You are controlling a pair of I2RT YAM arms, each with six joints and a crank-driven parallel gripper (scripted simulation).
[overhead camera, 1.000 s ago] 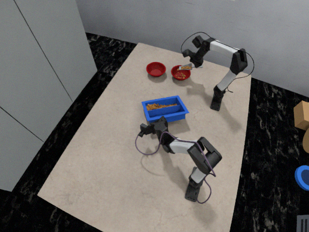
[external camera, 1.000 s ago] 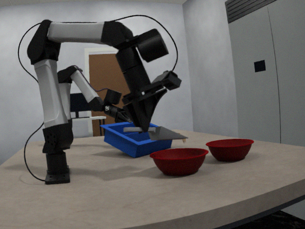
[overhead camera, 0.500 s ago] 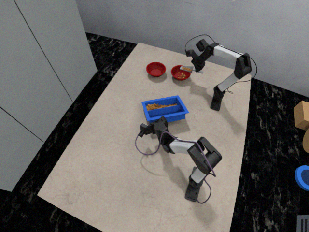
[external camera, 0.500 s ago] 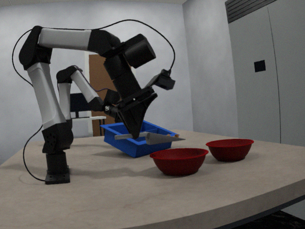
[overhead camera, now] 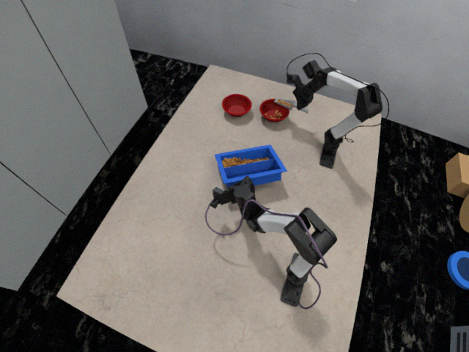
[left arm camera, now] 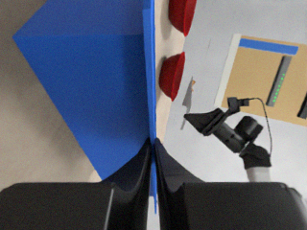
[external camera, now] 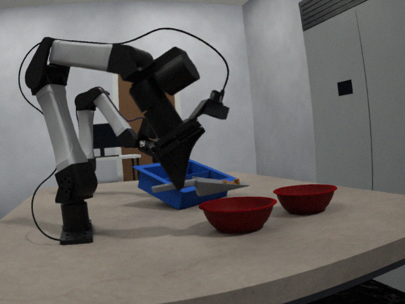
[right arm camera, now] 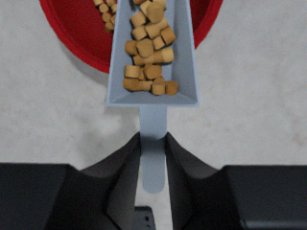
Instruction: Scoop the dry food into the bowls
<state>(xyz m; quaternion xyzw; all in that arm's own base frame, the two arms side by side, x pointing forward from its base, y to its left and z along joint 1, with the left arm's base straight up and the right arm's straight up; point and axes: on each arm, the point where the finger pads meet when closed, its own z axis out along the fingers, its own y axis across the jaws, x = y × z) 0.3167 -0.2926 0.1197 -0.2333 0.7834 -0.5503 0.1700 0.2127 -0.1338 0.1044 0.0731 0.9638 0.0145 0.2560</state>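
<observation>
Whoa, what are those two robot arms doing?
They're serving dry food. The right gripper holds a scoop with food in it over a red bowl that already has some pieces. The other bowl looks empty. The left gripper is pinching the wall of the blue box, which has more food inside.
</observation>
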